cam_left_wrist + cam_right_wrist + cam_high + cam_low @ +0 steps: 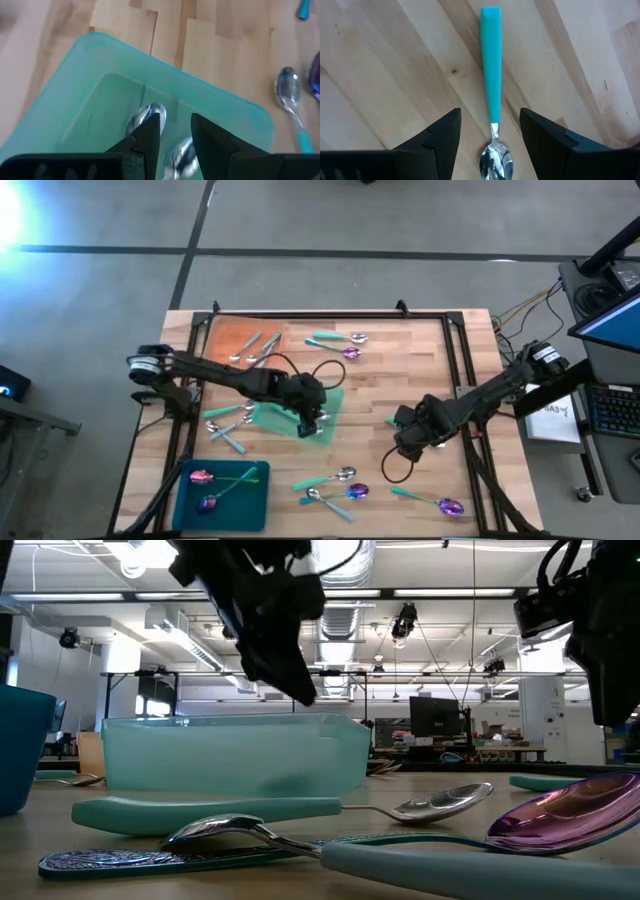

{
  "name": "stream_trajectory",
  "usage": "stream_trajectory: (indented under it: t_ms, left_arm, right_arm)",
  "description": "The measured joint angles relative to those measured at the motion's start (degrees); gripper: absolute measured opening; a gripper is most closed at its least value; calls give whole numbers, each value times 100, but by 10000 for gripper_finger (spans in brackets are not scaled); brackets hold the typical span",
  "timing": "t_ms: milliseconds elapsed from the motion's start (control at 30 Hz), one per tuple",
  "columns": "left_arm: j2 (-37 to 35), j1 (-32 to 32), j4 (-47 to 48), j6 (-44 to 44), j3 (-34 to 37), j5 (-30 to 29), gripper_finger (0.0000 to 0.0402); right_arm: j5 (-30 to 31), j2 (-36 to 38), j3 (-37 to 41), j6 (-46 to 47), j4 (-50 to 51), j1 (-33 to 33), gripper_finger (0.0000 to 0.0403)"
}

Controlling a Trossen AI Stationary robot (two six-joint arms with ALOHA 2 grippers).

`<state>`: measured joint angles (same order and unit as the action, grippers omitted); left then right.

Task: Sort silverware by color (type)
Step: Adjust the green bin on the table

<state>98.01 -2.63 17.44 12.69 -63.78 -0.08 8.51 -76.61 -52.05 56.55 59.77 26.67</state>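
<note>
- The left hand point(312, 420) hangs over the pale green bin point(272, 418) near the middle of the wooden tabletop point(400, 380); in the left wrist view its fingers point(150, 131) stand a narrow gap apart, with two silver spoon bowls point(142, 116) showing around the fingertips inside the bin; whether they clamp a spoon I cannot tell
- The right hand point(405, 442) is low over the tabletop to the right of the bin, fingers point(442, 132) spread wide and clamped on nothing
- Between those spread fingers lies a teal-handled spoon point(491, 95), flat on the wood, silver bowl nearest the wrist, handle pointing away
- The rest of the silverware is scattered: silver spoons with teal and grey-blue handles on the orange mat point(225, 335) at the far left corner
- Two purple-headed spoons point(205, 477) lie on the dark teal tray point(250, 495) at the near left corner
- A teal-handled pair with one purple head point(340, 340) lies along the far edge, centre
- More pieces point(335, 483) lie near the front edge, and a purple-headed spoon point(450, 506) sits at the near right
- Three spoons with teal and grey-blue handles point(225, 425) rest just left of the bin
</note>
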Motion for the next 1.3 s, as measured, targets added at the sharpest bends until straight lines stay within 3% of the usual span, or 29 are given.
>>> stream_trajectory:
  t_ms: [267, 700, 967, 1300]
  left_arm:
    - [740, 0, -829, 296, 3, 4, 94]
    - [899, 16, -2623, 474, -3, 63, 94]
    - [822, -28, -1878, 801, -6, 63, 94]
    - [838, -250, -1681, 1574, -4, 13, 93]
  right_arm:
    - [-10, -1, 22, 63, 0, 119, 194]
    - [2, -1, 22, -17, 2, 123, 194]
    - [4, -3, 22, -37, 1, 123, 194]
    - [66, -10, 22, -251, -7, 123, 194]
